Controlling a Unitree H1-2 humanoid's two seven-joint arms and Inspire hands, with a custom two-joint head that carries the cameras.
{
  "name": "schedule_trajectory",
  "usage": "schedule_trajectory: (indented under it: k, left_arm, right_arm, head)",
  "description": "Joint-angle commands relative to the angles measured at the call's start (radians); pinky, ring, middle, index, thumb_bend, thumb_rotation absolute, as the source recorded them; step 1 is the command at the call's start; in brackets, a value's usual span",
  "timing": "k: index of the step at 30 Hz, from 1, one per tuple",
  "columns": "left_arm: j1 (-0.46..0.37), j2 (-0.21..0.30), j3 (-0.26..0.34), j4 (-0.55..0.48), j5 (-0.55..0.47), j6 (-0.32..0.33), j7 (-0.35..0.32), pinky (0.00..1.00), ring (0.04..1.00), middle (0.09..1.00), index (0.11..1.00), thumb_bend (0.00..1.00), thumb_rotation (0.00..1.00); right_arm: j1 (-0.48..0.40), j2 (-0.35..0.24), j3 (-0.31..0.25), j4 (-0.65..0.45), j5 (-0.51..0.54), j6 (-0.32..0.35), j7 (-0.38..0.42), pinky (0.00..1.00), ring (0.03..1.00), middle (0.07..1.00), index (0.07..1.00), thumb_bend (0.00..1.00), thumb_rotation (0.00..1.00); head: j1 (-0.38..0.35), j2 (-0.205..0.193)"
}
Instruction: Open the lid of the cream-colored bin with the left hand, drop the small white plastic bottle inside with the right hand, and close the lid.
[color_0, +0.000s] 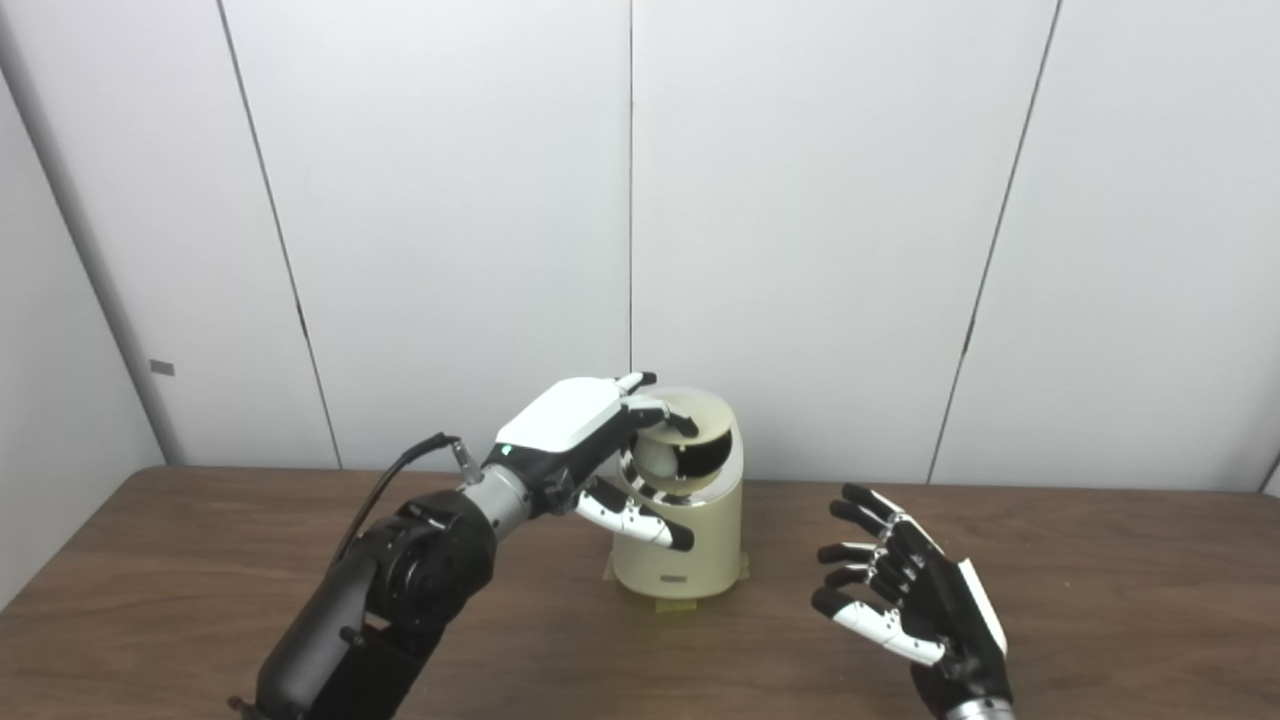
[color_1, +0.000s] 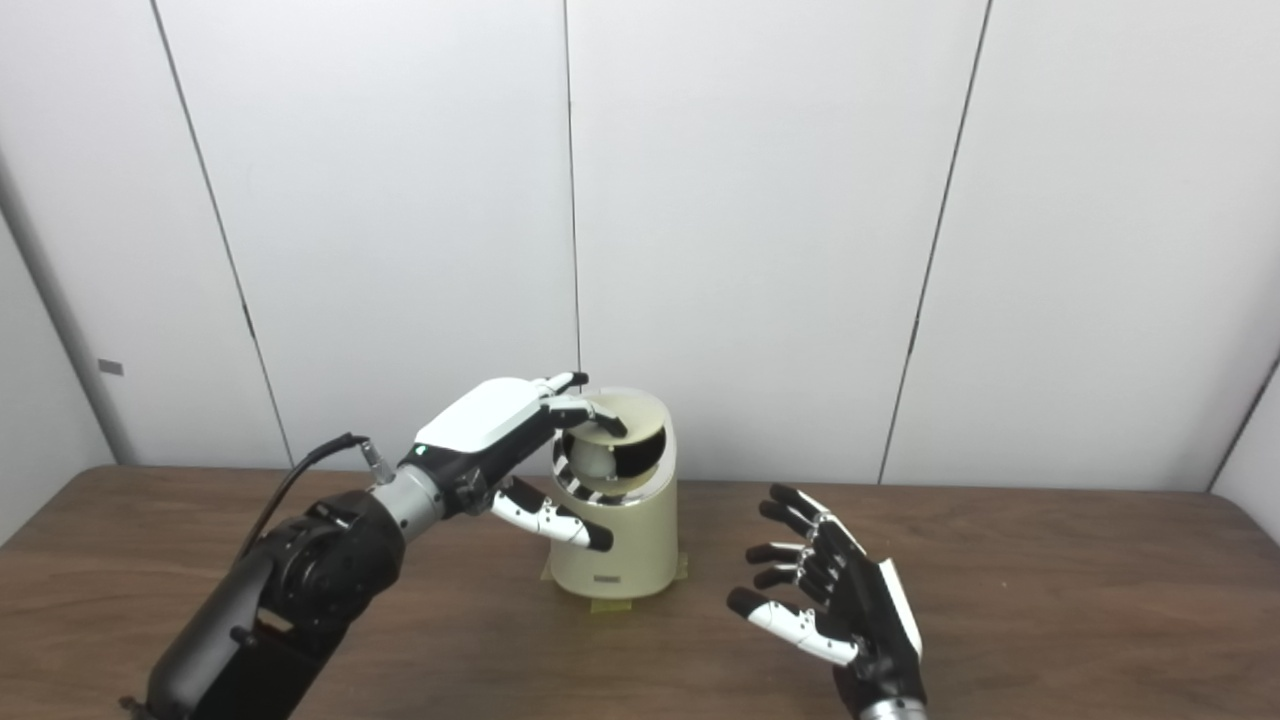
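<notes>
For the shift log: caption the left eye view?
Left hand holds bin lid open; right hand open.

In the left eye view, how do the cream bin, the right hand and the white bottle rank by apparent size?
1. Cream bin and right hand: similar; the hand is nearer the camera, so I do not rank them.
2. White bottle: smallest, only partly visible inside the bin.
</notes>
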Motion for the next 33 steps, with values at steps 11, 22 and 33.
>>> schedule_trajectory:
  k: [11,22,33]
  left_arm:
    - [-0.031,0.030,-0.020,-0.008,0.070,-0.002,-0.016,1.00,0.987,0.826,0.796,0.96,0.47]
    - [-0.012,0.027,-0.042,0.047,0.103,0.005,-0.021,1.00,0.989,0.845,0.820,0.96,0.51]
    - [0.006,0.023,-0.084,0.078,0.143,0.030,-0.040,1.00,1.000,0.861,0.845,0.96,0.49]
  right_arm:
    - [-0.027,-0.002,0.000,-0.051,0.009,-0.008,0.003,0.48,0.603,0.784,0.793,0.89,0.26]
    - [-0.022,-0.004,0.002,-0.071,0.000,0.009,0.001,0.48,0.603,0.786,0.799,0.89,0.27]
    - [-0.021,-0.001,-0.003,-0.082,0.018,0.013,0.006,0.48,0.612,0.790,0.801,0.88,0.26]
  head:
    - [0.001,0.013]
    - [-0.001,0.023]
    - [-0.003,0.030]
